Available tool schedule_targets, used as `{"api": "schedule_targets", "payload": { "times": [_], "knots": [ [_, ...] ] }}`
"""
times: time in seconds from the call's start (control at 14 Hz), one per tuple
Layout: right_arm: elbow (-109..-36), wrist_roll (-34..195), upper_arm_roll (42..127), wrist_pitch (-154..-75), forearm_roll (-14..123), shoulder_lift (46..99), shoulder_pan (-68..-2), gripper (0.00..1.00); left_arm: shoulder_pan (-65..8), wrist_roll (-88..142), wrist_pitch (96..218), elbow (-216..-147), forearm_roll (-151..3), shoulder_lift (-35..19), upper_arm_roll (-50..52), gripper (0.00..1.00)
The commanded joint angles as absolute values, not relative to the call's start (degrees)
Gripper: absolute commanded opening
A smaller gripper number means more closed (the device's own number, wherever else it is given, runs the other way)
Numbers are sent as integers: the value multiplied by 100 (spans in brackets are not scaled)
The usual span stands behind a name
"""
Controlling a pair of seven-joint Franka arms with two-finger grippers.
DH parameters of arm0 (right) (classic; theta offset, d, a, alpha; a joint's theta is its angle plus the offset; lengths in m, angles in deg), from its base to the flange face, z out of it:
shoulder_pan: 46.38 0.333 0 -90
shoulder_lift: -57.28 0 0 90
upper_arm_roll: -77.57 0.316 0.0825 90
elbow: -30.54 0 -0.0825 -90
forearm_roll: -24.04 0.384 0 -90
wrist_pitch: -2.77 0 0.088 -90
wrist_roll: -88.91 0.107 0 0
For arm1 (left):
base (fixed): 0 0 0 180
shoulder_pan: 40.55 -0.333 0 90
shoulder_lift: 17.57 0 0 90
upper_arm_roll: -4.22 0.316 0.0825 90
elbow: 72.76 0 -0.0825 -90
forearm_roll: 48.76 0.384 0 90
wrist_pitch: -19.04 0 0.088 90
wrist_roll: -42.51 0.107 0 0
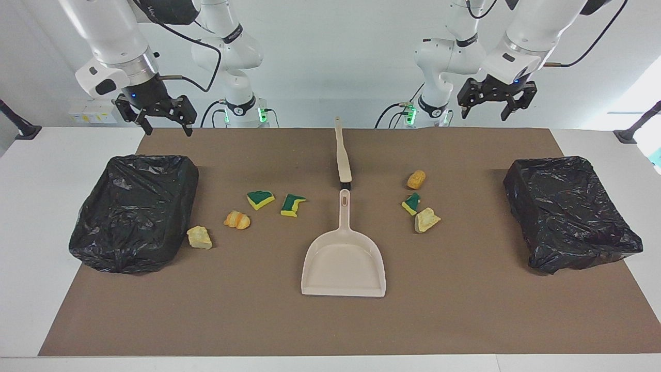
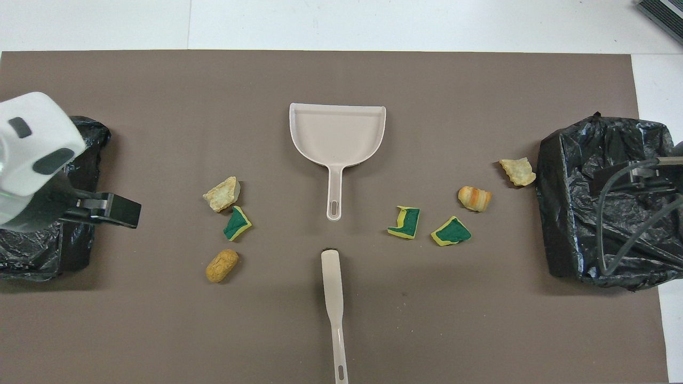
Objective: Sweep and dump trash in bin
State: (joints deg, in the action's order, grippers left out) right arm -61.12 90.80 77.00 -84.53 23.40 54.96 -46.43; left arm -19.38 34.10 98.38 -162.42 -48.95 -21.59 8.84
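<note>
- The left hand is hanging empty with its fingers spread, up in the air over the robots' edge of the desk, toward the left arm's end from the brush.
- The right hand is likewise hanging open and empty, above the robots' end of the bin at the right arm's end.
- The brush is lying untouched at mid-desk, nearest the robots, its head pointing at the dustpan's handle.
- The dustpan is sitting empty just farther out than the brush, mouth facing away from the robots.
- The trash is all lying loose beside the dustpan: four scraps toward the right arm's end, three scraps toward the left arm's end.
- The bin at the left arm's end is standing well apart from the dustpan; no scrap is showing in either bin.
- Judging from this, nothing is swept yet: picking up brush and pan, sweeping and dumping are all remaining.
</note>
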Motion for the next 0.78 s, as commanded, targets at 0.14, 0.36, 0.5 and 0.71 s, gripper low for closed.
{"api": "schedule_targets", "payload": {
  "times": [0.14, 0.36, 0.5, 0.71],
  "knots": [
    [-6430, 9163, 7740, -8679, 2412, 5393, -4630, 100, -1042, 2485, 10621, -17487, -4982, -2662, 967, 100],
    [-6324, 9225, 7827, -8697, 2474, 5691, -4621, 100, -454, 1819, 10876, -17988, -5026, -2697, 967, 100],
    [-6324, 9225, 7924, -8732, 2571, 5885, -4621, 100, -198, 1711, 11280, -18558, -5095, -2933, 967, 100],
    [-6324, 9251, 8169, -9013, 2659, 6175, -4569, 100, 170, 1352, 11799, -19272, -5281, -3181, 967, 100]
  ]
}}
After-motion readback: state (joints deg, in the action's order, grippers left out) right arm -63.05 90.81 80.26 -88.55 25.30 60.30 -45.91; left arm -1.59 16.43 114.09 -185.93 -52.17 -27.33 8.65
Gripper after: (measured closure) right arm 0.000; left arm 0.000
